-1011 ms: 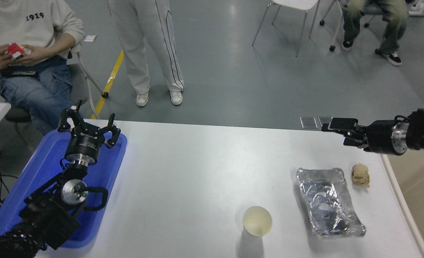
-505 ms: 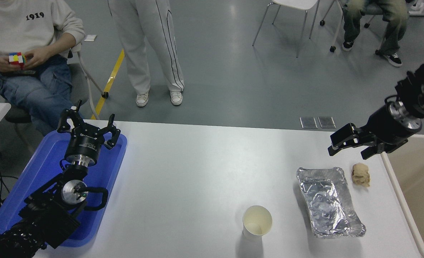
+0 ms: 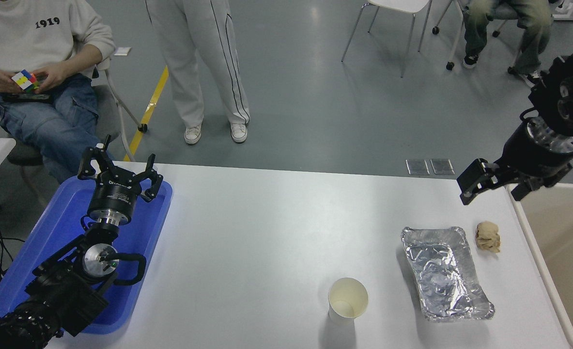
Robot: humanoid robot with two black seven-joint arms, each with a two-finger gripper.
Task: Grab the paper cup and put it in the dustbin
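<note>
The white table (image 3: 267, 232) fills the lower part of the frame. The paper cup (image 3: 347, 300) stands upright on it at lower centre, rim up, cream inside visible, touching nothing. Just to its right lies a crinkled foil tray (image 3: 445, 274), and beyond the tray's upper right corner, close but apart, sits a crumpled tan paper ball (image 3: 487, 236).

The dustbin (image 3: 565, 252) occupies the right edge of the frame, beside the table's right side; only its pale rim and part of its beige interior show. The cup is well apart from it, with the foil tray between.

The right gripper (image 3: 492, 183) hangs in the upper right of the frame, above the table's far right corner and near the dustbin's rim. Its jaws are spread wide and hold nothing. It is well apart from the cup.

The left gripper (image 3: 120, 169) is parked at the lower left, over a blue tray (image 3: 136, 242) resting on the table's left edge. Its fingers are splayed apart, nothing between them.

At the top of the frame, 1 person sits at upper left holding a coloured puzzle cube (image 3: 24, 80), 1 person stands at upper centre, and 1 person sits at upper right.
</note>
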